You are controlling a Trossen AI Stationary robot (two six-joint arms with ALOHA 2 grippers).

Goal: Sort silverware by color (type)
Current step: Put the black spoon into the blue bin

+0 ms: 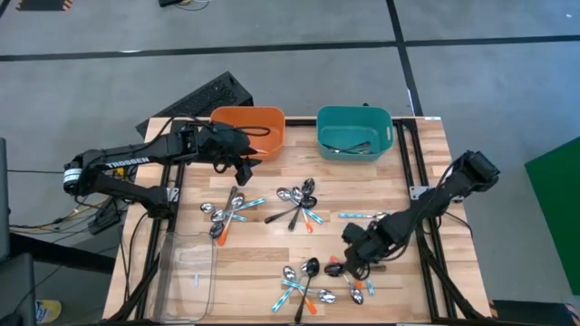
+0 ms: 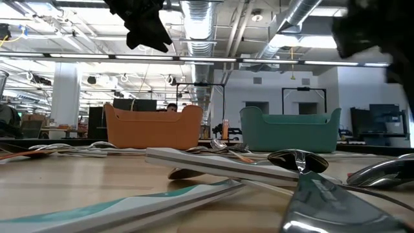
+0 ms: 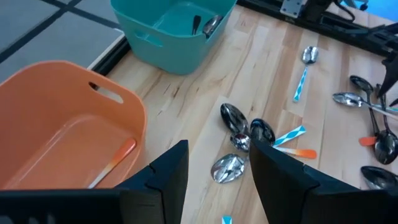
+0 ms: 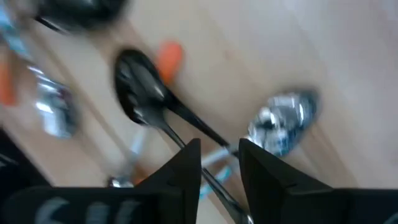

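The left gripper (image 1: pixel 245 163) hangs open and holds nothing, just near of the orange bin (image 1: pixel 249 129), where one orange-handled spoon (image 3: pixel 112 163) lies. The right gripper (image 1: pixel 349 258) is low over the near-right spoons (image 1: pixel 349 276), fingers (image 4: pixel 186 165) narrowly parted around a black spoon (image 4: pixel 146 102) handle. Other silverware (image 1: pixel 297 204) lies mid-table, some in the teal bin (image 1: pixel 354 129).

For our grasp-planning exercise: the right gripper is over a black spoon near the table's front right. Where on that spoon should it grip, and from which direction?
Grip the black spoon on its thin handle, just behind the bowl, coming straight down from above. It lies flat on the table, and the wide bowl gives little to pinch. The right gripper should straddle the handle crosswise. Neighbouring spoons crowd it.
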